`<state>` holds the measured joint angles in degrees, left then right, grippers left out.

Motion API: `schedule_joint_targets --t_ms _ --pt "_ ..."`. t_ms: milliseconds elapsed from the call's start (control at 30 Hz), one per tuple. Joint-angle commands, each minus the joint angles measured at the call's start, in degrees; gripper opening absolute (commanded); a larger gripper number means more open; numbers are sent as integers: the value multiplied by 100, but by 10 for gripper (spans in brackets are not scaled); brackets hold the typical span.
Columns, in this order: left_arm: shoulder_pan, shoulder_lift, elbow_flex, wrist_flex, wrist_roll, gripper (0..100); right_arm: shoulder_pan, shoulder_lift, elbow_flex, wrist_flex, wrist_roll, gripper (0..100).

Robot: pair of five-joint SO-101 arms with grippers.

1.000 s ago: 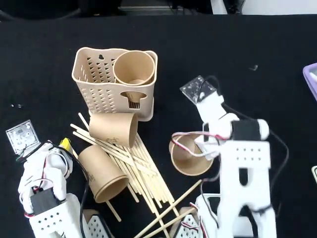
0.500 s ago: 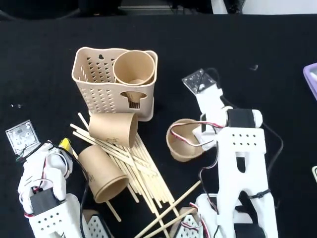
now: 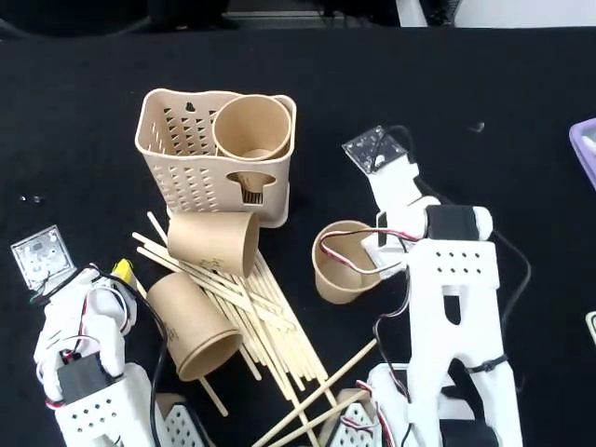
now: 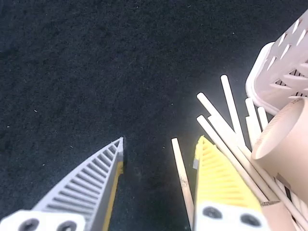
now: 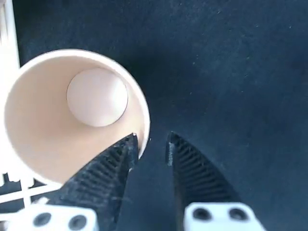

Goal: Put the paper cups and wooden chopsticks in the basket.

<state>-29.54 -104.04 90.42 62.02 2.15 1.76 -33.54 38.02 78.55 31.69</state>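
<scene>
A beige slotted basket (image 3: 186, 158) stands at the back left with one paper cup (image 3: 251, 126) upright inside it. Two more paper cups (image 3: 214, 244) (image 3: 194, 324) lie on their sides on a heap of wooden chopsticks (image 3: 256, 312). My right gripper (image 5: 150, 140) is part open at the rim of another paper cup (image 5: 77, 115), one finger inside and one outside. That cup (image 3: 340, 265) stands mouth-up right of the heap. My left gripper (image 4: 161, 140) is open low over the cloth at the heap's left edge, one chopstick (image 4: 182, 175) lying between its fingers.
Two loose chopsticks (image 3: 326, 389) lie slanted near the front between the arm bases. A purple tray edge (image 3: 585, 149) shows at the far right. The black cloth behind and right of the basket is bare.
The right gripper has carried its cup a little left and away from the front and turned it from tilted to mouth-up. The left arm has not moved.
</scene>
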Motion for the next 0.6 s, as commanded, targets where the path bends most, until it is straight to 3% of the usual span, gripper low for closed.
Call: schedule_joint_targets --t_ms 0,133,200,267,433,567 --pt "-48 -35 -48 -123 -18 241 44 13 453 -563 -44 118" --pt "-31 -35 -48 -123 -18 241 62 -31 611 -703 -44 104" --pt "-31 -35 -48 -123 -18 241 53 -40 576 -721 -44 25" --pt "-31 -35 -48 -123 -18 241 88 -40 374 -580 -44 21" --pt "-31 -35 -48 -123 -18 241 62 -242 -1051 747 -79 11" --pt "-31 -35 -48 -123 -18 241 35 -602 -2730 1618 -598 11"
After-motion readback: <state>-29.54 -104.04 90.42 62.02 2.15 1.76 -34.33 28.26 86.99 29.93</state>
